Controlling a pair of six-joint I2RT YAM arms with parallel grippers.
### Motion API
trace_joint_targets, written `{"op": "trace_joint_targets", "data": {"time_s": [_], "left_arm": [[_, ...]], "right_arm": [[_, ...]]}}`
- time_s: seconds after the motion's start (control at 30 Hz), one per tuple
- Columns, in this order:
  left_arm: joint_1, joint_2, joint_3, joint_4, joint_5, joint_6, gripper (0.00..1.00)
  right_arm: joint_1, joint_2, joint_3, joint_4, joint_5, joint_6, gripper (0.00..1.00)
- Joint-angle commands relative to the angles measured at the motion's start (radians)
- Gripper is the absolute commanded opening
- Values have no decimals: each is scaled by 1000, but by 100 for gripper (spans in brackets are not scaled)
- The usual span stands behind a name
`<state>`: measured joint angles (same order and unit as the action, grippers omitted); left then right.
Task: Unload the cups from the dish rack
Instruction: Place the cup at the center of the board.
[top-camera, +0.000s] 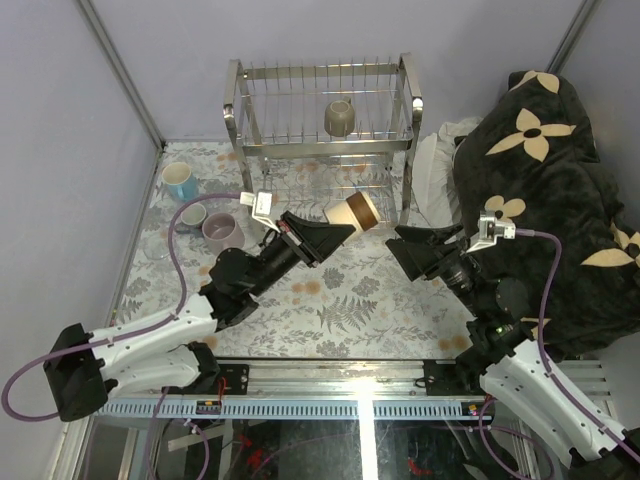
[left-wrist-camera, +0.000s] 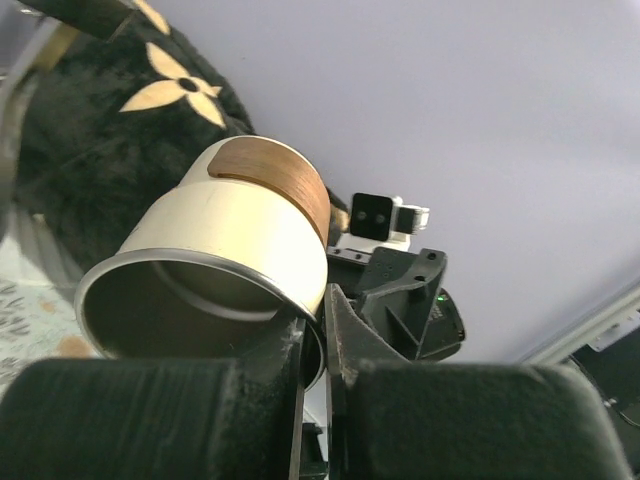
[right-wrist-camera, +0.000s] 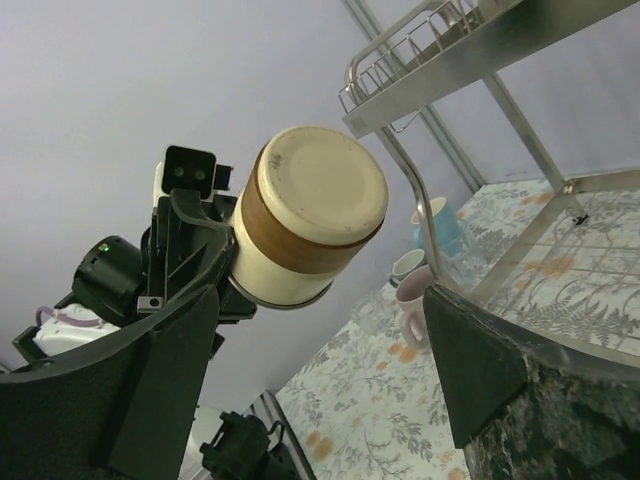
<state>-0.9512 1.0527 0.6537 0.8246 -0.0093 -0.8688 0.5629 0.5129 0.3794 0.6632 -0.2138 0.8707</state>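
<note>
Mid-table, brown-and-cream cup (top-camera: 358, 211): held in the air on its side just in front of the dish rack's (top-camera: 235, 110) lower tier, base pointing toward the right edge, mouth toward the left arm.
Left gripper (top-camera: 335, 225): clamped on the cup's rim, with one finger inside the mouth and one outside the wall.
Right gripper (top-camera: 405, 245): jaws apart and holding nothing, near the cup and facing its base.
Cups on the tabletop (top-camera: 340, 300): light blue mug (top-camera: 180, 182), grey-blue cup (top-camera: 192, 215) and pale lilac mug (top-camera: 222, 231) are grouped toward the far-left corner.
Cup in the rack: olive-grey mug (top-camera: 339, 118) on the upper tier.
Step, as I judge it: carry this cup to the group.
Doing it well: a rim pinch is a thin hold, so swing slowly. Turn the wrist until the base faces down before lowering. Pick a bare spot beside the lilac mug, not touching it. Release only once the base is flat on the tabletop.
Risk: the cup could slip or tip if the wrist turns quickly.
</note>
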Motion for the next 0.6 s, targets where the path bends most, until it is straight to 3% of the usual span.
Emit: {"op": "trace_joint_targets", "data": {"time_s": [0.0, 0.23, 0.57], "left_arm": [[4, -97, 33, -230, -143, 45, 0], [7, -270, 124, -889, -484, -19, 0], [13, -451, 193, -1532, -758, -129, 0]], "right_arm": [[2, -53, 10, -82, 49, -84, 90], [2, -114, 1, -214, 80, -176, 90], [2, -162, -31, -305, 99, -238, 90]]}}
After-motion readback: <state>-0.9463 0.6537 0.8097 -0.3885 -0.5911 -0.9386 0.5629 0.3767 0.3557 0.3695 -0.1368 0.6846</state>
